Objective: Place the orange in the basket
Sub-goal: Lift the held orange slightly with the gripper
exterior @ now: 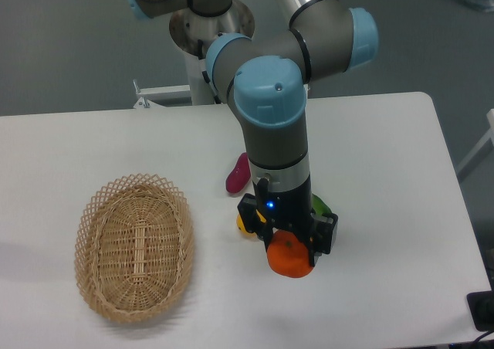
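Left on the table [386, 133], wicker basket [133, 245] with nothing inside; jaws around the orange [291, 258], well apart.

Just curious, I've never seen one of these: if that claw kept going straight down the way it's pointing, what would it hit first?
The gripper points down at the orange, which already sits at its fingers, well above the white table. It's gripped.

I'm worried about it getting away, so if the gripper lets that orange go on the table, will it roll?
Probably: the orange looks round and smooth, so it could roll on the flat table. It seems firm, not floppy. The gripper sits right over it; it is gripped.
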Controlling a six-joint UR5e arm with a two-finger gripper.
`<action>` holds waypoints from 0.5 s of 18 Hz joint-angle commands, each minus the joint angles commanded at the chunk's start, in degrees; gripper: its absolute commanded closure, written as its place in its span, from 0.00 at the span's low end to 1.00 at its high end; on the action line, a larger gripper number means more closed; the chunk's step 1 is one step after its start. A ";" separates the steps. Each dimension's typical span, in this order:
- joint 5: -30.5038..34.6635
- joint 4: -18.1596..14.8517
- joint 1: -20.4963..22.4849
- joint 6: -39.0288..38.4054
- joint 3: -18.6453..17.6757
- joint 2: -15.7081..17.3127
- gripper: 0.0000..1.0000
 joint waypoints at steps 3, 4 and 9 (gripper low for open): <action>-0.09 0.00 0.09 -0.18 -0.09 0.09 0.42; 0.00 0.00 0.00 -0.26 -0.09 0.09 0.42; 0.00 0.00 -0.35 -3.41 0.09 -0.26 0.42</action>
